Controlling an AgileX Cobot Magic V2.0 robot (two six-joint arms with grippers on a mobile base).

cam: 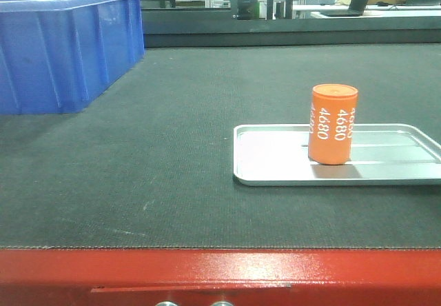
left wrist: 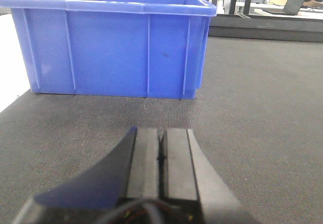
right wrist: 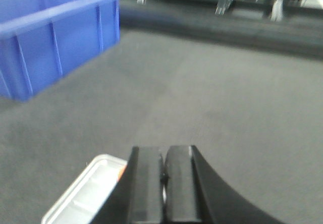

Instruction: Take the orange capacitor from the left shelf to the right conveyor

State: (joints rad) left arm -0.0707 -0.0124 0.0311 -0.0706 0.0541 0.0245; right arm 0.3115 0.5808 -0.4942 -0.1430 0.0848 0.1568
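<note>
White "4680" runs repeatedly down the orange capacitor side

Quick count of what's on the belt: one orange capacitor, just the single can with the 4680 print. One silver tray. One blue bin, no second one anywhere in the three views. One conveyor with its one red front edge. Two grippers total, the left gripper in its own wrist view and the right gripper in the other, each with two black fingers.
</note>
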